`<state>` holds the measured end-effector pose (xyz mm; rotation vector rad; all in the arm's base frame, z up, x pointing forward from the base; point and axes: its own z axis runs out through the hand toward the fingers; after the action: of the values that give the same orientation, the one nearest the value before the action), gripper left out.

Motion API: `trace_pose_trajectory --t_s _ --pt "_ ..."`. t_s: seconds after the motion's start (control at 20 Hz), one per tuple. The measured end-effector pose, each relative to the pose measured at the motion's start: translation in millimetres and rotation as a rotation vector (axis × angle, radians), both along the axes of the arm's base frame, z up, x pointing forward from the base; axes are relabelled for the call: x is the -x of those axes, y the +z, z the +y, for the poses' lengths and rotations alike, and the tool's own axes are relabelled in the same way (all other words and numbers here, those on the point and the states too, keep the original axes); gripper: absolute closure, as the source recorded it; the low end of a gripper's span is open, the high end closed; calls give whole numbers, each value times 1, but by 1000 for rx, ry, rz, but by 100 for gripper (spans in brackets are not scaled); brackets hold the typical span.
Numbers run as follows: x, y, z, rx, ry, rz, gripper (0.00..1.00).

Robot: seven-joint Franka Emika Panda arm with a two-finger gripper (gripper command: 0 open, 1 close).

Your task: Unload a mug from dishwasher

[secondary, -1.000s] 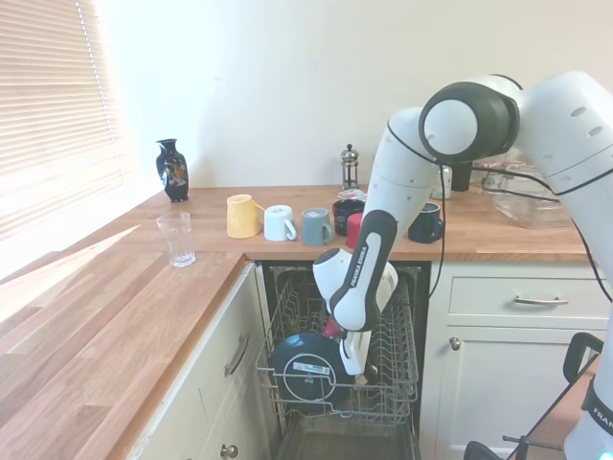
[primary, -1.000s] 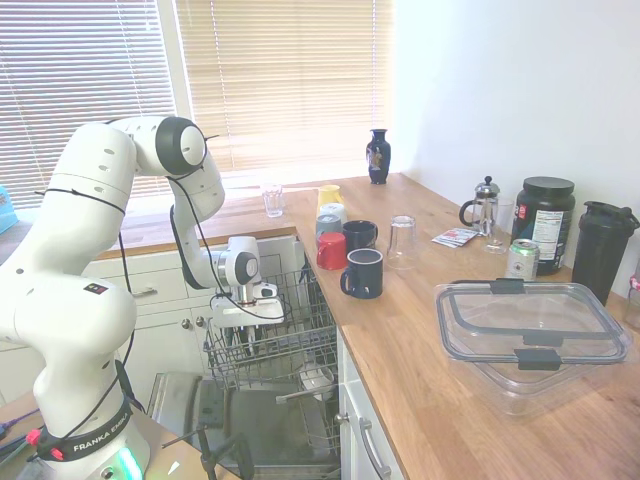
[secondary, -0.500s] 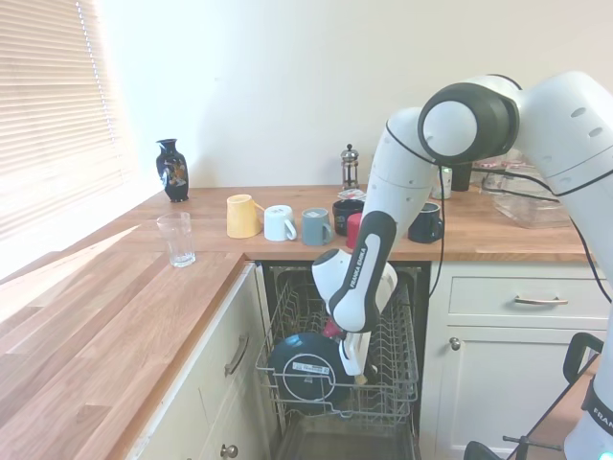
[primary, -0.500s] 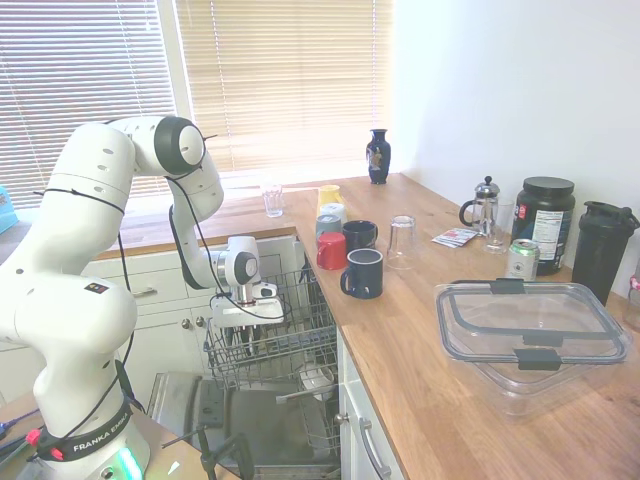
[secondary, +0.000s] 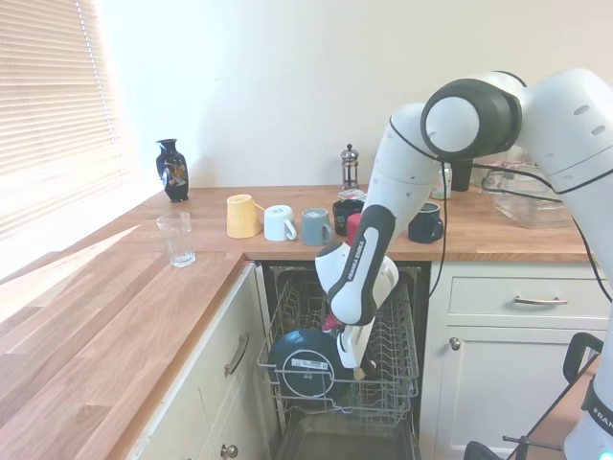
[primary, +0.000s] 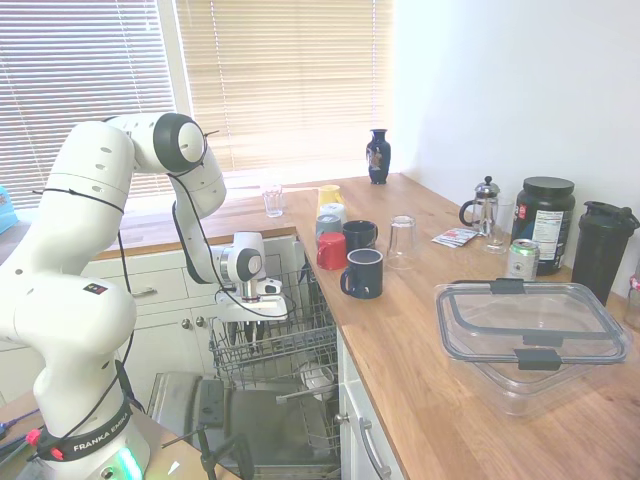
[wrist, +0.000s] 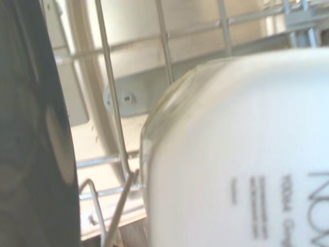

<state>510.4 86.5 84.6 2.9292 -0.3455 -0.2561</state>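
Note:
The dishwasher (primary: 262, 428) stands open among white cabinets, its grey wire rack (secondary: 402, 381) pulled out under the wooden counter. My gripper (secondary: 352, 364) reaches down into the rack (primary: 305, 345) and is shut on the mug (secondary: 362, 373), a small pale shape just under the fingers. In the wrist view the mug (wrist: 231, 154) fills the right side as a whitish surface with faint print, and rack wires show behind it. In the first exterior view the gripper (primary: 252, 328) is low among the wires and hides the mug.
A dark round dish (secondary: 303, 362) stands in the rack beside the gripper. On the counter above sit yellow (secondary: 241, 216), white (secondary: 279, 222), grey (secondary: 315, 226), red (primary: 331, 250) and navy (primary: 364, 273) mugs. A clear plastic container (primary: 530, 335) lies nearer the front.
The gripper has risen a little and shifted sideways within the rack, and the pale mug has come up with it. Nothing on the counter has moved.

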Motion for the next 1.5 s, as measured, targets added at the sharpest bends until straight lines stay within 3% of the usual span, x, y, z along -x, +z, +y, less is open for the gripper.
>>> trace_pose_trajectory --t_s 0.45,0.95,1.5 --pt "-16 40 -13 -15 -60 -47 100" --pt "-46 110 -47 -10 -138 -127 100" --pt "-62 188 -37 -25 -193 -217 100"
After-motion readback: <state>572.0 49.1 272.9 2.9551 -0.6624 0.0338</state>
